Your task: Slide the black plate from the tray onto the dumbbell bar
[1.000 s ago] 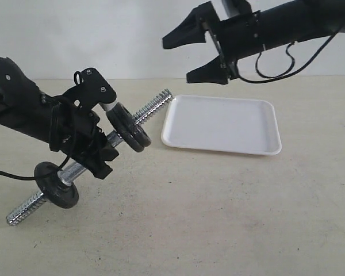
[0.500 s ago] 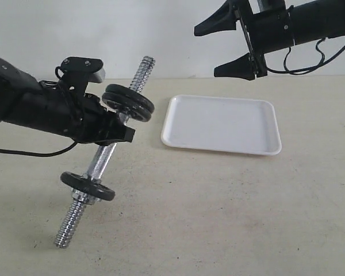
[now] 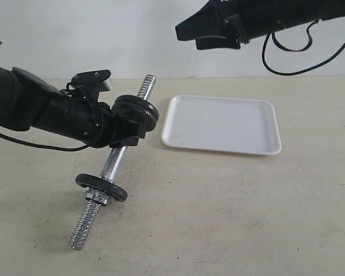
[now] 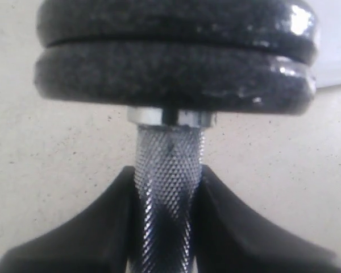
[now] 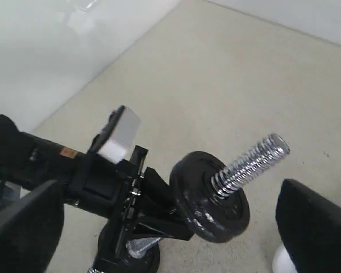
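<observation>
My left gripper (image 3: 124, 137) is shut on the knurled middle of the dumbbell bar (image 3: 111, 164), which slants steeply with its low threaded end near the table. Two black plates (image 3: 137, 114) sit stacked on the bar just above the fingers; which one came from the tray I cannot tell. A third disc (image 3: 102, 188) sits lower down. In the left wrist view my left gripper (image 4: 166, 176) clamps the bar (image 4: 169, 165) under the stacked plates (image 4: 173, 62). The white tray (image 3: 221, 124) holds nothing. My right gripper (image 3: 188, 34) hangs open and empty above the tray's far left corner, seeing the plates (image 5: 210, 196).
The beige table (image 3: 230, 213) runs to a pale wall at the back. My left arm (image 3: 29, 106) stretches in from the left, low over the table. A black cable (image 3: 287, 60) loops under the right arm.
The left arm swung the bar from a shallow slant to a steep one, its low end dropping toward the table. The right gripper drew up and away from the bar, then turned toward it, still open.
</observation>
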`<state>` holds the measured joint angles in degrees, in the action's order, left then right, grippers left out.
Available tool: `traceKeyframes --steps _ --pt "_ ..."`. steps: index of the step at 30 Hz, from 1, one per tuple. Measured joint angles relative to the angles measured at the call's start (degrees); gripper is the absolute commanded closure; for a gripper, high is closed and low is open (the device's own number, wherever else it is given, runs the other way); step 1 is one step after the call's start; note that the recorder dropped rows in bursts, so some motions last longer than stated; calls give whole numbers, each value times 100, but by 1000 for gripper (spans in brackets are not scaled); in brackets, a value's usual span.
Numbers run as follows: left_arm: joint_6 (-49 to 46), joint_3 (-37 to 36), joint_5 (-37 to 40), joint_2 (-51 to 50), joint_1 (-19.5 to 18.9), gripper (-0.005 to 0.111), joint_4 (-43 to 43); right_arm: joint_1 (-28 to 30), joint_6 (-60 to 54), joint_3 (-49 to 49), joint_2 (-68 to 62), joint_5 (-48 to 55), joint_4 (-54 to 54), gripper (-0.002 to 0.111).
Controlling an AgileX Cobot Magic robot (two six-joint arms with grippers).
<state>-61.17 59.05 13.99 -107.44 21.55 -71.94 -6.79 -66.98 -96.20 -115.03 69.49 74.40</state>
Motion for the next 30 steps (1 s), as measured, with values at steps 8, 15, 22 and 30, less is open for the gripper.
traceKeyframes --steps 8,15,22,30 --pt "125 88 0 -44 -102 102 0 -10 12 32 1001 7 -513 18" --pt "203 101 29 -136 -242 102 -49 -10 169 567 2071 -936 -1819 18" --pt "203 387 246 -425 -278 102 -49 -10 267 1336 3201 -1861 -2891 18" --pt "213 551 406 -885 -278 102 -220 -10 1137 2057 4083 -2777 -4350 18"
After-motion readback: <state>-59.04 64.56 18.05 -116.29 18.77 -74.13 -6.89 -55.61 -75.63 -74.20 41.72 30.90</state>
